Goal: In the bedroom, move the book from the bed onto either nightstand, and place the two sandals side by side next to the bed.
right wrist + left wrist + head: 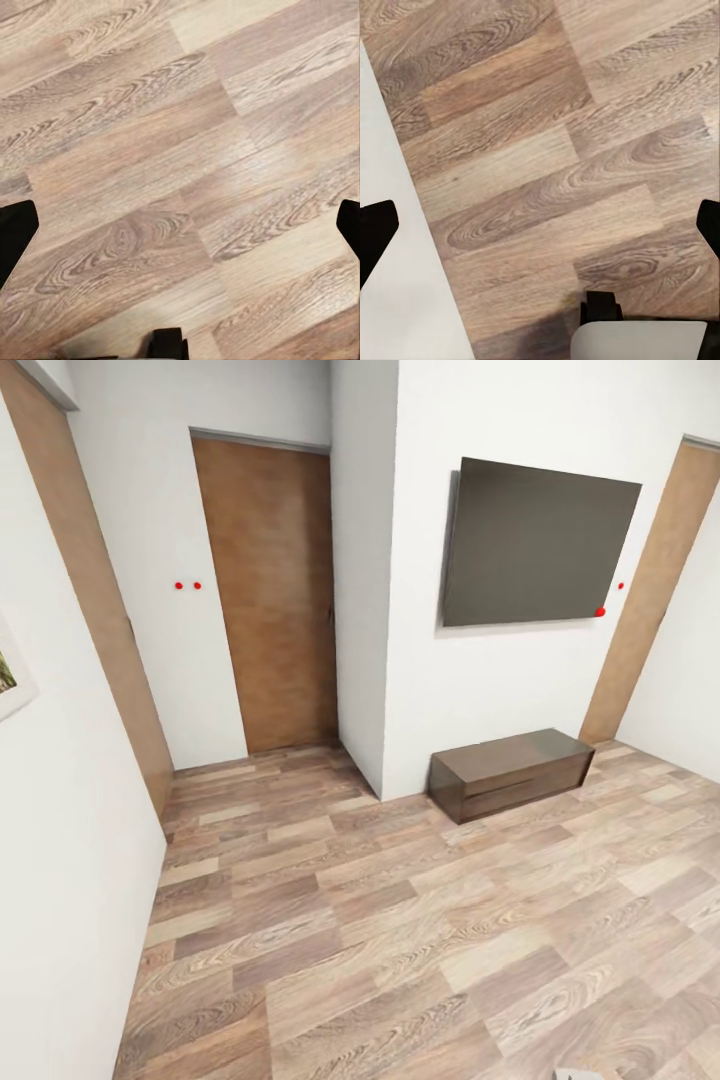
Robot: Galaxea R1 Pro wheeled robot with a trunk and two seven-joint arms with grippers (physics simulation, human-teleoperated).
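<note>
Floor (pixel 400 960): wood planks, nearest the camera, running to the walls.
Left fingers (pixel 376 232): dark tips at opposite edges of the left wrist view, spread wide and released, over bare planks beside a white wall (pixel 390 300).
Right fingers (pixel 15 232): likewise spread apart, released, over bare floor.
Low bench (pixel 512 772): dark brown, on the floor against the white wall.
Screen (pixel 535 545): dark panel mounted on the wall above the bench.
Door (pixel 270 595): brown, closed, left of the wall corner.
Task things: none among what the cameras take in.
</note>
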